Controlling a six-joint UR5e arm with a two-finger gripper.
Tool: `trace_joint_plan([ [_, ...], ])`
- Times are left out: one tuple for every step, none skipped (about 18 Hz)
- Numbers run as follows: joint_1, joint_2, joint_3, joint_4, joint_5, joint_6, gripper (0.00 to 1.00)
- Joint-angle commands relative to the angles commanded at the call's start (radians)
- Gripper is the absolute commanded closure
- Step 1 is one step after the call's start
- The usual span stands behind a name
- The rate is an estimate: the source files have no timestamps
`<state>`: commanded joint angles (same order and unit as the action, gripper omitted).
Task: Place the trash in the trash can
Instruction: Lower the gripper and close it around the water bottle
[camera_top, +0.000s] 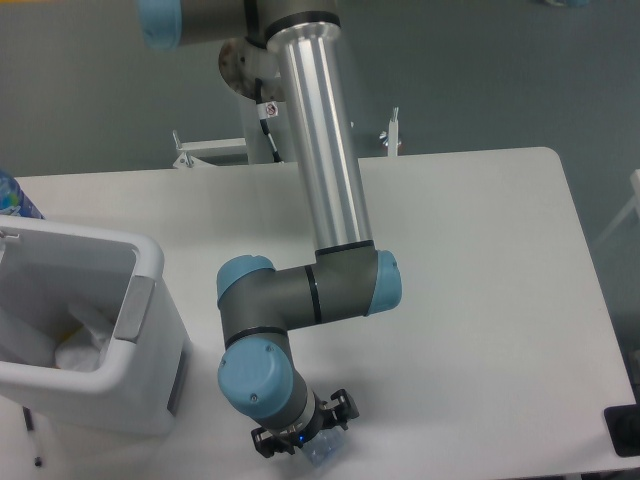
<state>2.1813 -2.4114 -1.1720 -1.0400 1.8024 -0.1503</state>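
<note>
The white boxy trash can (150, 330) stands at the table's left front, open at the top. Whitish crumpled plastic, the wrapper (85, 347), lies inside it. My gripper (305, 443) is at the table's front edge, right of the can, pointing down; the wrist hides only its fingertips. A clear bluish piece of plastic (323, 455), seemingly the bottle, shows just under the gripper. Its cap and label are hidden. I cannot tell whether the fingers are closed on it.
A blue patterned object (12, 196) is cut off by the left edge behind the can. My arm's elbow (310, 290) hangs over the table's middle. A dark object (622, 430) sits at the right front corner. A white bracket (215, 150) stands behind the table.
</note>
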Motion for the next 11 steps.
trace_joint_plan([
  [0.000, 0.000, -0.002, 0.000, 0.000, 0.000, 0.21],
  [0.000, 0.000, 0.000, 0.000, -0.002, 0.000, 0.22],
  [0.000, 0.002, 0.000, 0.000, -0.002, -0.003, 0.24],
  [0.000, 0.003, 0.000, 0.000, -0.003, -0.009, 0.29],
  [0.000, 0.006, 0.000, 0.000, -0.006, -0.014, 0.33],
  [0.000, 0.008, 0.000, 0.000, -0.009, -0.014, 0.35],
  [0.000, 0.011, 0.000, 0.000, -0.009, -0.014, 0.37],
  [0.000, 0.018, -0.002, 0.000, -0.012, -0.014, 0.37],
  [-0.002, 0.024, -0.002, 0.000, -0.017, -0.017, 0.37],
  [-0.002, 0.031, -0.003, 0.000, -0.023, -0.018, 0.37],
  [-0.002, 0.034, -0.005, 0.000, -0.032, -0.020, 0.37],
])
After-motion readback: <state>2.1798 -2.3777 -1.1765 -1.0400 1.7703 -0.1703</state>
